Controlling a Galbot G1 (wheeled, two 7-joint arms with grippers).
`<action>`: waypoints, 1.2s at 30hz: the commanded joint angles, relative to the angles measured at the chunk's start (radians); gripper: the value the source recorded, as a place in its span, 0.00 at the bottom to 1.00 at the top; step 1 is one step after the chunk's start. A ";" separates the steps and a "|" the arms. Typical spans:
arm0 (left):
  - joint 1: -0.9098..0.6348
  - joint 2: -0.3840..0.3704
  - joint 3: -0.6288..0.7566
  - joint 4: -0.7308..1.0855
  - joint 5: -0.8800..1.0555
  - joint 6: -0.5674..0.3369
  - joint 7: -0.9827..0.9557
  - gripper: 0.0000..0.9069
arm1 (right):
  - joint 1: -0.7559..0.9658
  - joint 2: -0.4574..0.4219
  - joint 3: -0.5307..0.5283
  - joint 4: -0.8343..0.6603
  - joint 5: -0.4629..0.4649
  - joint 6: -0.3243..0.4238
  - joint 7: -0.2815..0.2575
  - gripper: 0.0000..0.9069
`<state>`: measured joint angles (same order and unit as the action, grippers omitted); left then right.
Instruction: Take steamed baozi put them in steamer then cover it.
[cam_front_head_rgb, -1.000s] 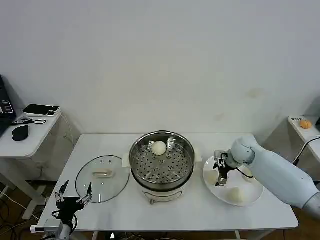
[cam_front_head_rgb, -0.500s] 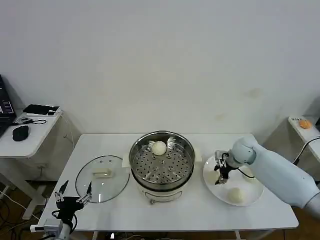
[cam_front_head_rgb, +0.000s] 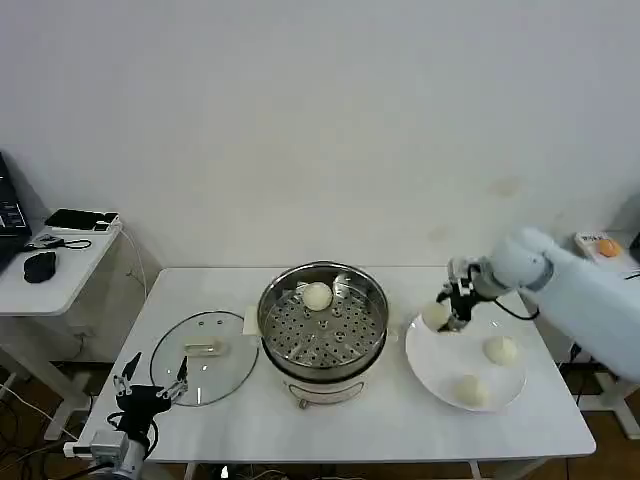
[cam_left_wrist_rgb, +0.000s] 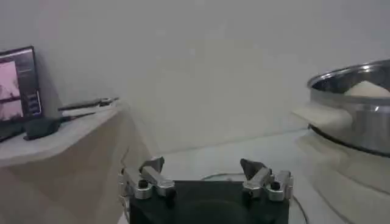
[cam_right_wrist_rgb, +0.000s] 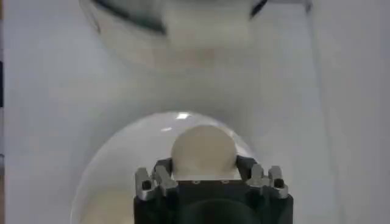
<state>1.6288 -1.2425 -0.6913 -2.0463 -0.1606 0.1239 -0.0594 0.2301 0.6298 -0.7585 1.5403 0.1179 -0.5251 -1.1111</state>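
On a white table (cam_front_head_rgb: 330, 420) by a plain wall, right gripper (cam_front_head_rgb: 447, 312) clamping a baozi (cam_front_head_rgb: 435, 315), left gripper (cam_front_head_rgb: 150, 385) parted

No text, label, brand, number or sign can be read anywhere. The steamer (cam_front_head_rgb: 323, 325), the cover (cam_front_head_rgb: 204, 357) and the plate (cam_front_head_rgb: 440, 375) bear no lettering. The screen (cam_left_wrist_rgb: 17, 82) on the side desk, at about nine o'clock from the steamer, shows pale shapes too blurred to read.
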 joint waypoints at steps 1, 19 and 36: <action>-0.002 -0.005 -0.001 -0.001 0.011 0.000 -0.002 1.00 | 0.348 0.092 -0.165 0.070 0.234 -0.060 0.000 0.78; -0.001 -0.035 -0.026 -0.075 0.012 0.022 -0.002 1.00 | 0.244 0.621 -0.217 -0.302 0.238 -0.088 0.013 0.78; -0.011 -0.029 -0.030 -0.068 0.001 0.023 -0.002 1.00 | 0.096 0.773 -0.224 -0.475 0.145 -0.060 0.002 0.78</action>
<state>1.6172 -1.2749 -0.7188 -2.1098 -0.1577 0.1458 -0.0618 0.3658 1.3096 -0.9754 1.1622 0.2898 -0.5890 -1.1090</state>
